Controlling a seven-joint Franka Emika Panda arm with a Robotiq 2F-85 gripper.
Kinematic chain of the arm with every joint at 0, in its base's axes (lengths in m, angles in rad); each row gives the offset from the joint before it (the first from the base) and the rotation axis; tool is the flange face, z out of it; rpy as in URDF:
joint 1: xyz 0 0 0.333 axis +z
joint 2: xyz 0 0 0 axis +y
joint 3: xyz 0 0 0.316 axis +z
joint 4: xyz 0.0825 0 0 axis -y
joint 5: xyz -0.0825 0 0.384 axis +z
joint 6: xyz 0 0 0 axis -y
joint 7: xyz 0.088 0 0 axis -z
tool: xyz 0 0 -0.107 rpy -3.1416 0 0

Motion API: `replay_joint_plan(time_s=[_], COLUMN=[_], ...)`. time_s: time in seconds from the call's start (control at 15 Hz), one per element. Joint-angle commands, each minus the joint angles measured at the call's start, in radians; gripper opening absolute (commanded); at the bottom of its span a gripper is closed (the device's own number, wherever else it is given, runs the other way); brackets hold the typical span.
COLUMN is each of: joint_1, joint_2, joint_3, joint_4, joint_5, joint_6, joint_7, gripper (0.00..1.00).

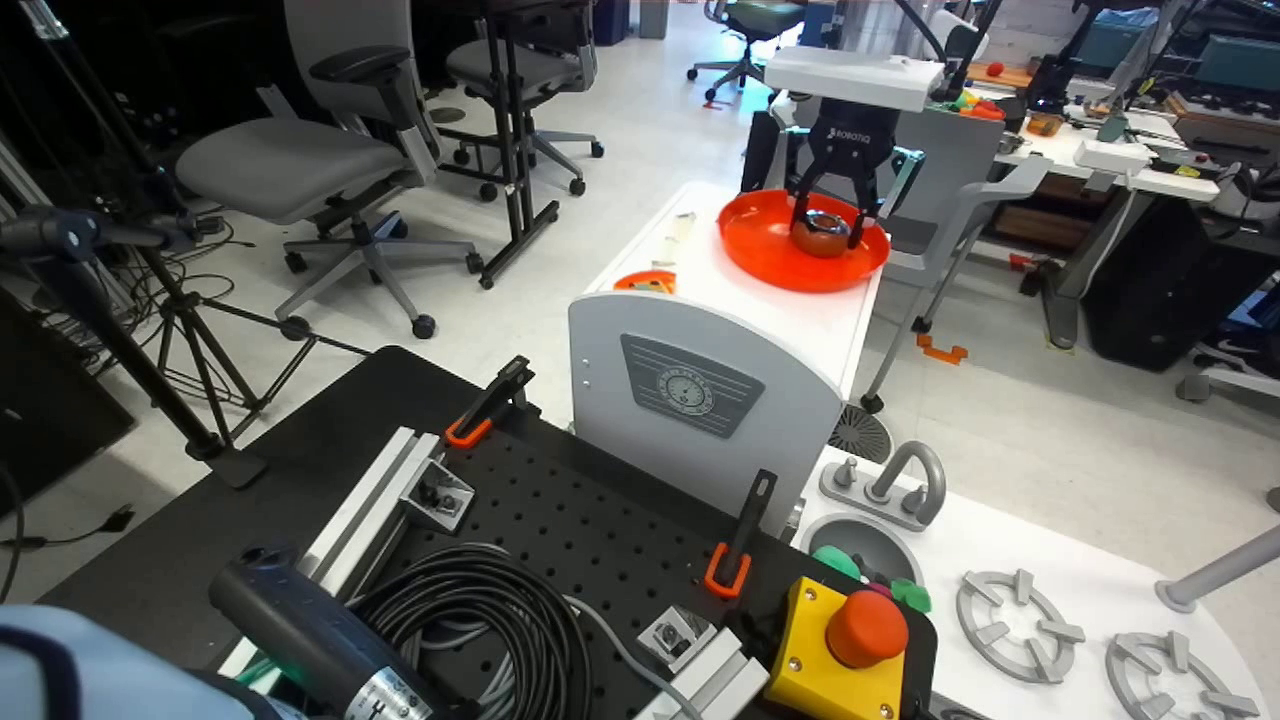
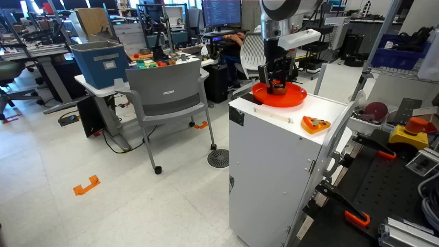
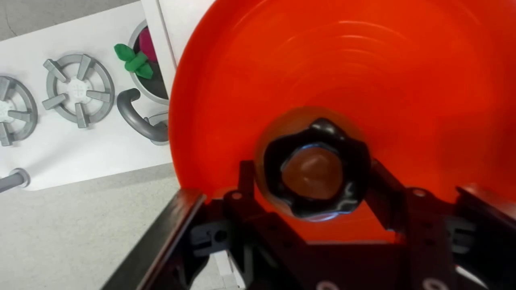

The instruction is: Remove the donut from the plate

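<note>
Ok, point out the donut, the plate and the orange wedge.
Donut [image 1: 821, 243]: in an exterior view, on its brown side.
Plate [image 3: 383, 76]: wrist view, on its bare inner surface.
Orange wedge [image 2: 314, 123]: in an exterior view, on its upper face.

in an exterior view, a black perforated board [image 1: 600, 540] is overlooked from close by and high up; the view is angled down across a grey dial-marked panel [image 1: 700, 390] toward an orange-red plate [image 1: 760, 250], set farther off. in an exterior view, a white cabinet [image 2: 271, 171] is faced side-on from middle distance, its top seen from slightly above. plate and emergency-stop button [image 2: 416, 125] are shared by both exterior views. wrist view: plate viewed steeply downward from very near, toy donut [image 3: 312, 171] placed near centre. stove burners [image 1: 992, 633], shown lower right in an exterior view, are also caught at the wrist view's left edge.
</note>
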Motion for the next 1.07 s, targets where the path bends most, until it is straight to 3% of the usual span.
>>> replay_joint_plan(time_s=[0.0,1.0], joint_1=[0.019,0.077], joint_2=[-0.007,-0.076], joint_3=[-0.016,-0.026], joint_4=[-0.001,-0.094], joint_5=[-0.004,-0.010], joint_6=[0.007,0.031], joint_7=[0.041,0.220], gripper=[0.42,0.42])
